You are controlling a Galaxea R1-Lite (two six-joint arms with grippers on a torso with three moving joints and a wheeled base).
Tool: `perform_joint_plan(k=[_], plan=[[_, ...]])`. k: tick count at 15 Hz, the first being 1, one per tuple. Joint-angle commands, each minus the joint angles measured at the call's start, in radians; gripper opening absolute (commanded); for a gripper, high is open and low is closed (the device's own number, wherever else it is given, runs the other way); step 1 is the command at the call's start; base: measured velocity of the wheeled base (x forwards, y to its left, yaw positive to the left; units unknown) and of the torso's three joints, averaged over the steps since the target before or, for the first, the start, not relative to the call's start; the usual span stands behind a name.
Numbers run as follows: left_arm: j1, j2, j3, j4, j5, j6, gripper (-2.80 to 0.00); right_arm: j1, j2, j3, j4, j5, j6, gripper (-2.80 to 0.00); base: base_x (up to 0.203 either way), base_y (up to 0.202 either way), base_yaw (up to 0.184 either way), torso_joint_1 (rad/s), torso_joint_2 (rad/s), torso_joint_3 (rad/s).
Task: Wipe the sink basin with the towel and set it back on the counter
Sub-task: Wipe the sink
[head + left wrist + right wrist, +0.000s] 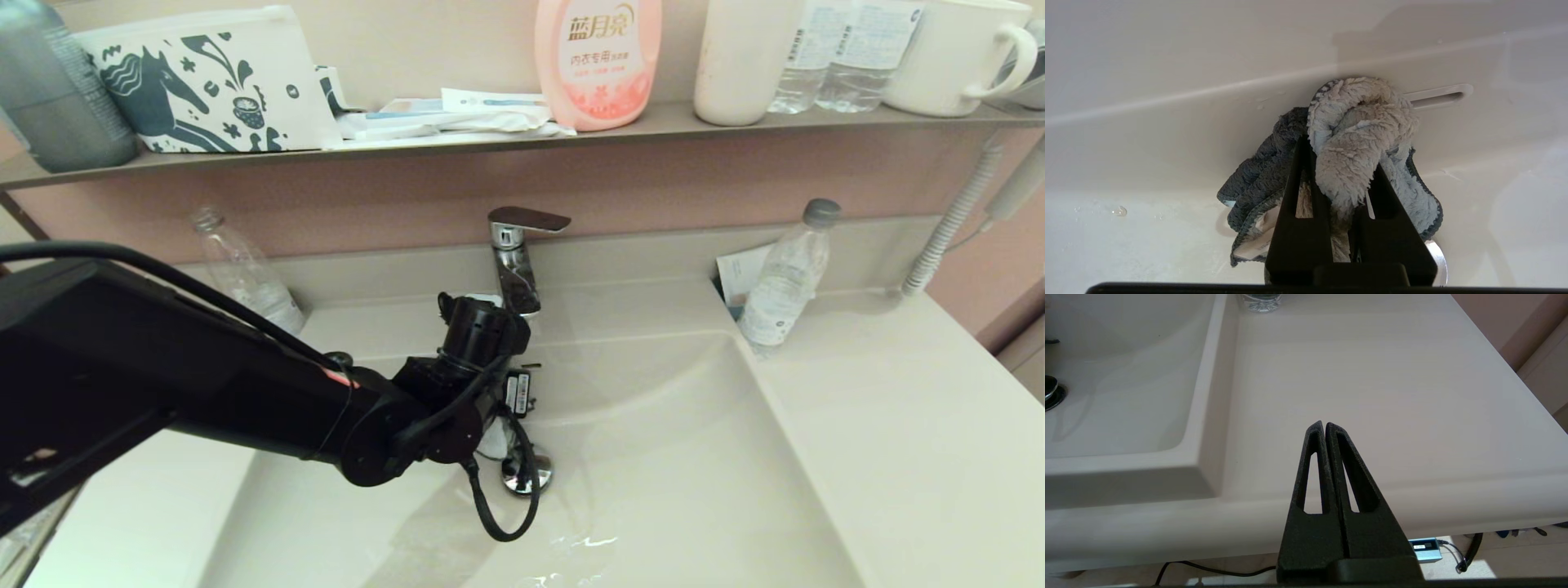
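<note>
In the left wrist view my left gripper [1339, 155] is shut on the towel [1359, 130], a bunched light blue-grey fluffy cloth with a darker teal edge. The towel hangs against the back wall of the sink basin [669, 457], just below the overflow slot [1437, 94] and above the chrome drain plug [526, 478]. From the head camera the left wrist [473, 359] hides the fingers and nearly all of the towel. My right gripper [1325, 426] is shut and empty, hovering by the front edge of the counter [1372, 375], right of the basin.
The chrome faucet [516, 257] stands just behind the left wrist. Clear plastic bottles stand at the back left [245, 273] and back right [784, 282] of the counter. A wall shelf above holds a horse-print pouch [204, 82], a pink bottle [598, 61] and cups. A ribbed hose [951, 220] hangs at the right.
</note>
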Motion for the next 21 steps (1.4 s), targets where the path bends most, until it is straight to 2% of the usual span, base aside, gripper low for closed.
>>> perform_joint_plan(k=[1, 5, 12, 16, 21], plan=[[0.023, 0.008, 0.001, -0.002, -0.002, 0.007, -2.80, 0.000, 0.001, 0.000, 0.000, 0.001, -0.001, -2.80, 0.000, 0.000, 0.000, 0.000, 0.00, 0.000], [0.094, -0.059, 0.060, -0.001, -0.011, 0.012, -2.80, 0.000, 0.001, 0.000, 0.000, 0.001, -0.001, -2.80, 0.000, 0.000, 0.000, 0.000, 0.00, 0.000], [0.251, -0.171, 0.182, -0.004, -0.097, 0.045, -2.80, 0.000, 0.001, 0.000, 0.000, 0.001, 0.000, -2.80, 0.000, 0.000, 0.000, 0.000, 0.00, 0.000], [0.383, -0.199, 0.231, -0.011, -0.192, 0.075, -2.80, 0.000, 0.001, 0.000, 0.000, 0.001, -0.001, -2.80, 0.000, 0.000, 0.000, 0.000, 0.00, 0.000], [0.586, -0.174, 0.233, -0.083, -0.294, 0.175, -2.80, 0.000, 0.001, 0.000, 0.000, 0.001, -0.001, -2.80, 0.000, 0.000, 0.000, 0.000, 0.00, 0.000]])
